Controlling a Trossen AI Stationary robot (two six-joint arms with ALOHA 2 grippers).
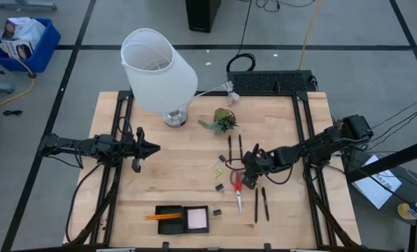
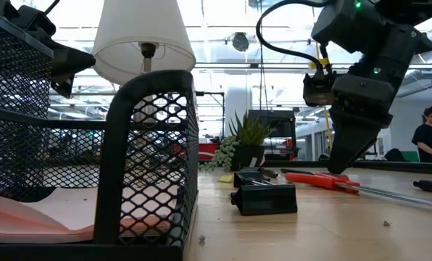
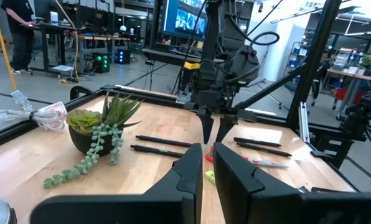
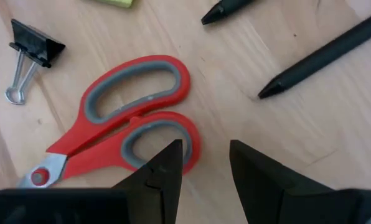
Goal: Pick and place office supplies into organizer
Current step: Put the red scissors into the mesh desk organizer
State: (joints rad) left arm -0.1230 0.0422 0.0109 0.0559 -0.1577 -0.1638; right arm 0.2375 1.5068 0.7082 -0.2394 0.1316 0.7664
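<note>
1. Pale wood tabletop (image 1: 187, 168) seen from above: the right gripper (image 1: 246, 170) hangs over the handle end of the red-handled scissors (image 1: 237, 189), among black pens (image 1: 264, 203) and small binder clips (image 1: 220, 187). The organizer (image 1: 183, 218) sits at the near edge, well apart, already holding a pink sticky-note pad (image 1: 196, 220) and orange pencils (image 1: 161, 217). The left gripper (image 1: 152, 148) waits over bare wood beside the white lamp (image 1: 157, 70).

2. Low view: the right gripper's fingers (image 2: 346, 156) point down just above the scissors (image 2: 325, 179), not yet touching as far as can be told. A binder clip (image 2: 263, 197) lies nearer the camera, beside the organizer's mesh wall (image 2: 154, 159).

3. Left wrist view: the left gripper (image 3: 206, 168) has its fingers drawn nearly together, holding nothing. The plant (image 3: 98, 127) sits close by.

4. Right wrist view: the right gripper (image 4: 205, 163) has its fingers apart and empty, straddling bare wood just beside the lower handle loop (image 4: 160, 140).

5. Risk, as I judge it: the fingers look set off to one side of the loop, so descending may push the scissors aside or pinch only the rim, letting them pivot or slip on the long carry to the organizer. A nearby pen (image 4: 322, 53) could be nudged too.
</note>
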